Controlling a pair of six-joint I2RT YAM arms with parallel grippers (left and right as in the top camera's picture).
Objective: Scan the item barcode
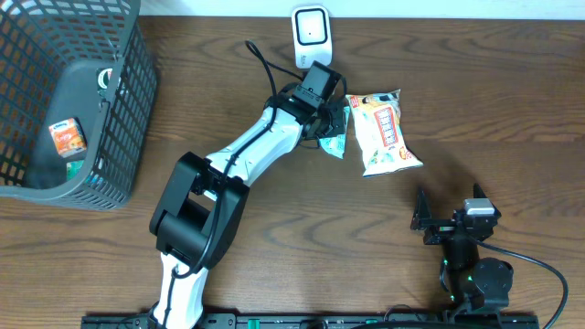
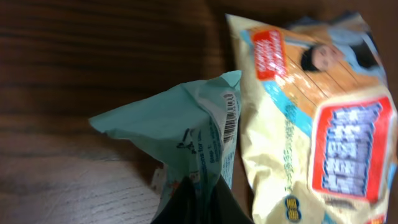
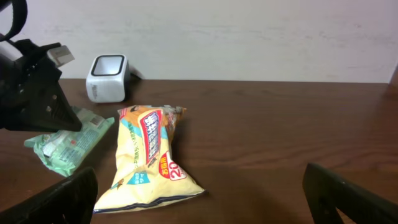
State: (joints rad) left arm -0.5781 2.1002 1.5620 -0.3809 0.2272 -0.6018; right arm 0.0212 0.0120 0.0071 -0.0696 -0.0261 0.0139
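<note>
**Near edge of the surface point(image 1: 302, 274), right:** my right tool point(image 1: 450, 208) rests with jaws spread wide, holding nothing.

**Past the middle:** my left tool point(image 1: 331, 126) is clenched on the teal packet point(image 1: 335, 143). The packet is held low, just beside the yellow snack bag point(image 1: 384, 132). I cannot tell whether it clears the surface.

**Far edge, centre:** the white scanner point(image 1: 311, 32).

**Step in hand, as I judge:** presenting the packet. The next move calls for turning the barcode point(image 2: 229, 121), printed along one seam, toward the scanner window.

**Legible print:** "20" on the snack bag; the rest is blurred.
</note>
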